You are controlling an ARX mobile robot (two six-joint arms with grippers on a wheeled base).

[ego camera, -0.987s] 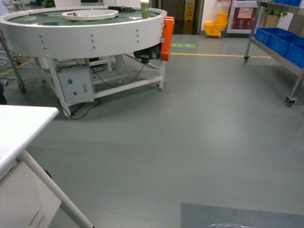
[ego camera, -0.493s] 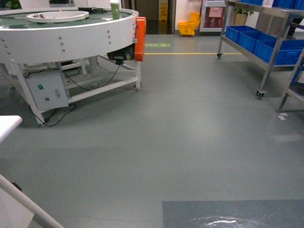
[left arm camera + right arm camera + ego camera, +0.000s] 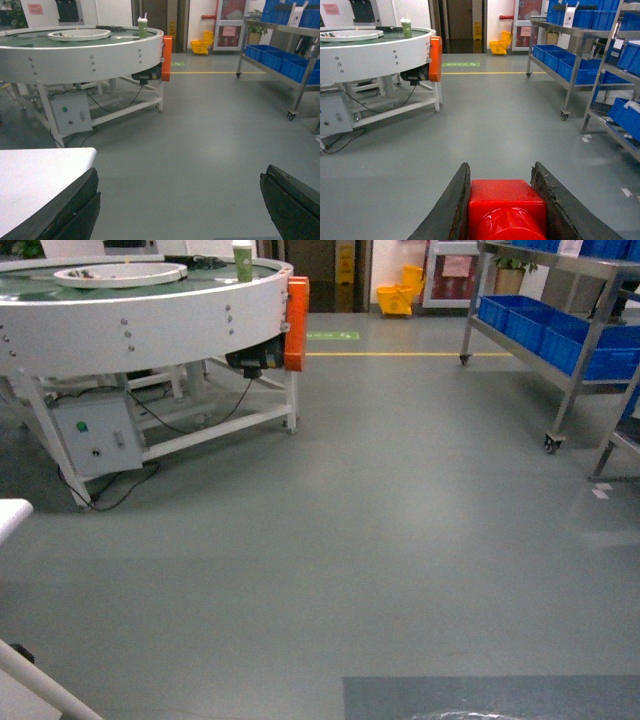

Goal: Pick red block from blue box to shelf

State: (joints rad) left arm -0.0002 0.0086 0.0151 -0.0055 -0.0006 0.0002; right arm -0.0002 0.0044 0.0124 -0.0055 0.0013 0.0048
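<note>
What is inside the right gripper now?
The red block sits between the fingers of the right gripper, smooth face toward the camera. Its far side is hidden.

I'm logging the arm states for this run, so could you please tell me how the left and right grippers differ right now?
The left gripper is open wide and holds nothing, with only floor between its fingers; the right gripper is shut on the red block. The left gripper looks over a white table corner; the right gripper has only floor below. Both have dark fingers and face the shelf side of the room.
</note>
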